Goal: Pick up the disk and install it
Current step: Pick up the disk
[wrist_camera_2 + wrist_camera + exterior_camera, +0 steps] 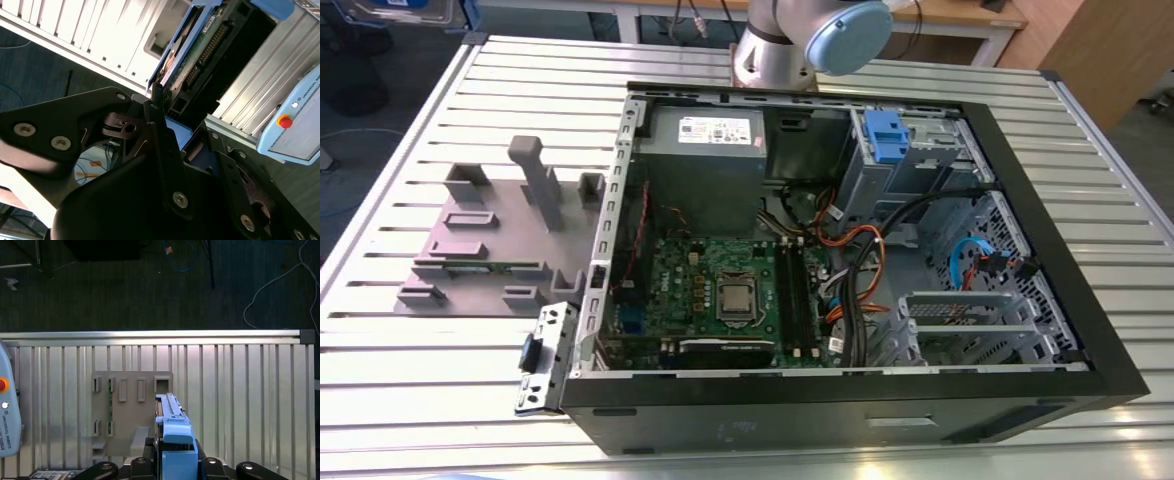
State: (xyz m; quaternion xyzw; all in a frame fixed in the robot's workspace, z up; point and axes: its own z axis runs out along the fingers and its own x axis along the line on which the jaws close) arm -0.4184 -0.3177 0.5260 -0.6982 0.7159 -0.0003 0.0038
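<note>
End effector (176, 462): clamped on the disk (169, 412).
Disk: edge-on, above the grey stand (127, 410).
Grey stand: on the desk (240, 400), at the exterior view's left of the computer case (854, 410).

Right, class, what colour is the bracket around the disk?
Blue; the bracket on the disk shows best in the first wrist view.

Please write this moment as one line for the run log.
gripper: shut on disk | disk: held clear of grey stand | computer case: open, disk not installed
</note>
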